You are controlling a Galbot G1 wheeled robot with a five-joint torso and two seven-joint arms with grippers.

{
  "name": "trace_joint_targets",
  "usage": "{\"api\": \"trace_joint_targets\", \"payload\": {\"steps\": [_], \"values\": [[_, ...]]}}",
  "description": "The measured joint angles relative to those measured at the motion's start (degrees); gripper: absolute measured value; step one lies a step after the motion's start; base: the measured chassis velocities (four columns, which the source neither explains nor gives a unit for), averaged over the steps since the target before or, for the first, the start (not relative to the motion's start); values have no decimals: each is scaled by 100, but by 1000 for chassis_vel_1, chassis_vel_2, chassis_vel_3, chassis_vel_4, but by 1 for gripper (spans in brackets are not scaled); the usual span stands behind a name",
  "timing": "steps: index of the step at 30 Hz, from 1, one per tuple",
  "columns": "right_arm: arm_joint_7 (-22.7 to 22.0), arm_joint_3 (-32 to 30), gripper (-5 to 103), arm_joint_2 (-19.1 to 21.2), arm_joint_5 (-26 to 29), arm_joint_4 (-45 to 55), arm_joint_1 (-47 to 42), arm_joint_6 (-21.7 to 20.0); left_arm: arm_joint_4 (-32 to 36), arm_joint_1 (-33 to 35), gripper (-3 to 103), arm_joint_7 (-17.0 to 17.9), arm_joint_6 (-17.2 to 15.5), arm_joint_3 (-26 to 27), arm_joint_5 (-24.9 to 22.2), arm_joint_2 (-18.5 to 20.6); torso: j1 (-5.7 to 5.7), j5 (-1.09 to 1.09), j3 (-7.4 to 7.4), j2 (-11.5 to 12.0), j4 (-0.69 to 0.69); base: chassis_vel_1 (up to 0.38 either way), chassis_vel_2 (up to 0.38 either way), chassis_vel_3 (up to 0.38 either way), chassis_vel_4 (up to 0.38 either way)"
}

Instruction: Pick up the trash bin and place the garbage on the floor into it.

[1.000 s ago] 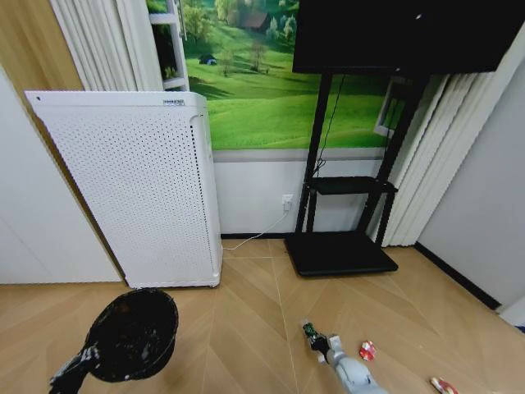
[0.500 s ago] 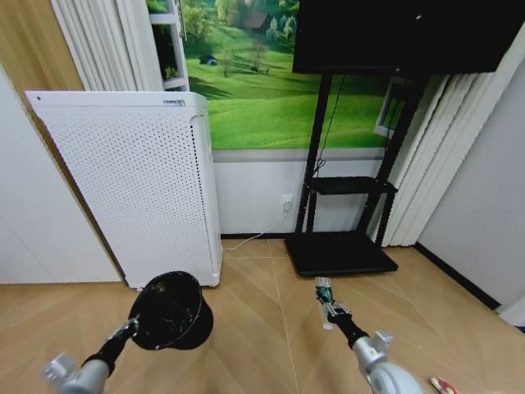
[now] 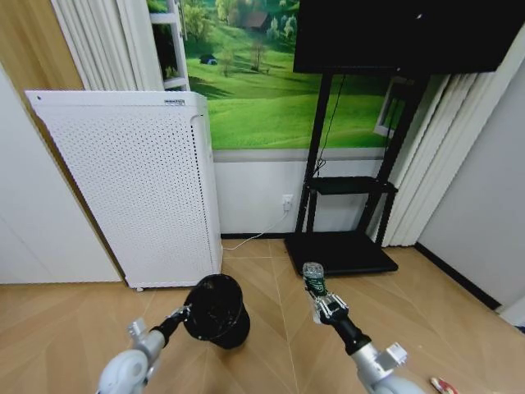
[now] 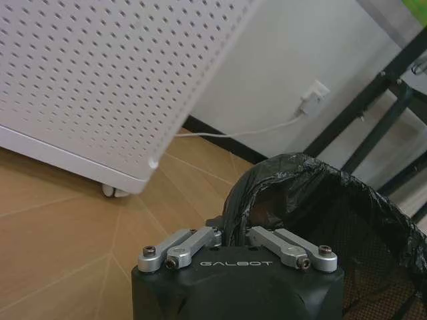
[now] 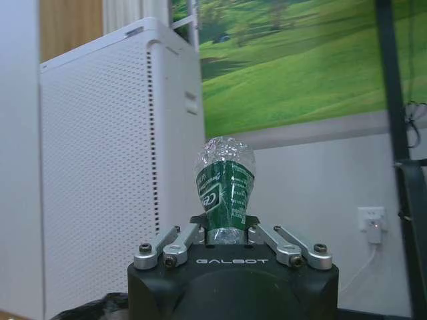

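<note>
The right gripper [image 3: 321, 302], lower centre of the head view, is clamped on the bottle [image 3: 312, 277], which stands up out of it above the floor [image 3: 262, 287]. The left gripper [image 3: 182, 313], lower left of centre, grips the rim of the bin [image 3: 215, 310], held tilted just left of the bottle. Behind the bin stands the white purifier [image 3: 131, 180]. A red scrap [image 3: 444, 385] lies at the lower right edge.

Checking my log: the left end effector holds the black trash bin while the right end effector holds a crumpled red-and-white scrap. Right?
Not quite. The right end effector holds a green-and-white bottle, as the right wrist view shows. The left end effector does hold the black trash bin.
</note>
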State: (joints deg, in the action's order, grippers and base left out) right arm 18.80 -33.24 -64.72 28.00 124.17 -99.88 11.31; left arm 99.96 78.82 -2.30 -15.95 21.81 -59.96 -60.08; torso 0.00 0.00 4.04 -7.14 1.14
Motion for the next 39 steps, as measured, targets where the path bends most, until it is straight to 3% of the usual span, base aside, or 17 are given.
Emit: {"api": "trace_joint_targets", "payload": {"steps": [1,3,4,8,11,18,27,36,39], "values": [[0,0,24,0,0,0,0,0,0,0,7,0,0,0,0,0,0,0,0,0,0,0,0,0,0],[136,93,24,152,-325,-78,141,127,-273,-413,7,1,32,-559,142,-17,0,2,0,0,-8,0,0,0,0],[136,93,24,152,-325,-78,141,127,-273,-413,7,1,32,-559,142,-17,0,2,0,0,-8,0,0,0,0],[284,335,24,288,-519,-159,177,224,-528,-1097,7,-52,52,-1490,191,41,0,1,1,1,1,0,0,0,0],[382,553,24,394,-584,-206,240,247,-616,-1478,7,-122,53,-1963,166,88,0,2,0,1,-1,0,0,0,0],[428,972,24,581,-614,-314,465,248,-634,-1922,7,-204,13,-2563,22,51,0,1,0,0,-3,0,0,0,0],[415,1310,24,657,-639,-559,684,241,-496,-1999,7,-265,-40,-3004,95,-40,0,1,0,1,-2,0,0,0,0],[383,1442,21,540,-636,-718,749,229,-159,-1856,7,-263,-90,-3040,143,-7,0,0,0,0,-2,0,0,0,0],[352,1461,37,467,-646,-815,779,213,-53,-1714,7,-225,-101,-2865,165,-7,0,0,0,1,-2,0,0,0,0]]}}
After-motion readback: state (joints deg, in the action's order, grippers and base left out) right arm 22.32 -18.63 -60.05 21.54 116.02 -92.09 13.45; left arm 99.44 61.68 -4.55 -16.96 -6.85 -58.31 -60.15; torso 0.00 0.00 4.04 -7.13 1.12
